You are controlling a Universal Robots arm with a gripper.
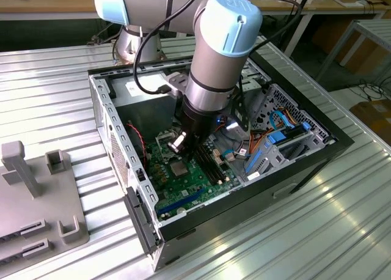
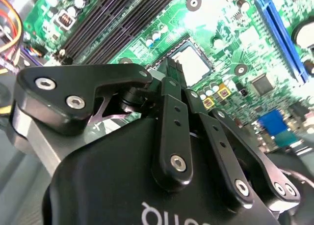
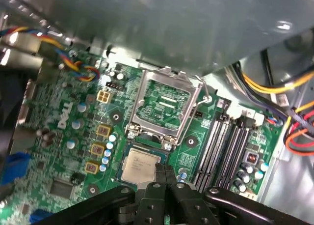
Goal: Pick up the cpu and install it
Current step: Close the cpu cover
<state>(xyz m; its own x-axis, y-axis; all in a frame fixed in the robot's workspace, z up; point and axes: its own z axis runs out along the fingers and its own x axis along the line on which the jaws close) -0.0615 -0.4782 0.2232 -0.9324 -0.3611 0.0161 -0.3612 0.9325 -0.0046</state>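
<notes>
The cpu (image 3: 140, 166) is a small silver square lying flat in its socket on the green motherboard (image 3: 73, 136), just beside the hinged silver socket frame (image 3: 164, 104), which stands flipped open. My gripper (image 3: 165, 175) is shut with its two black fingers pressed together, the tips at the cpu's edge nearest the memory slots. Whether they touch it I cannot tell. In the second wrist view the fingertips (image 2: 172, 72) partly cover the cpu (image 2: 195, 63). In the exterior view the arm reaches down into the open case, gripper (image 1: 184, 156) just above the cpu (image 1: 178, 168).
Long black memory slots (image 3: 225, 146) run close beside the socket. Coloured cable bundles (image 3: 299, 131) and the drive cage (image 1: 287, 133) crowd one side of the case. The case wall (image 1: 113, 130) rises on the exterior view's left. A grey fixture (image 1: 36, 194) stands on the ribbed table.
</notes>
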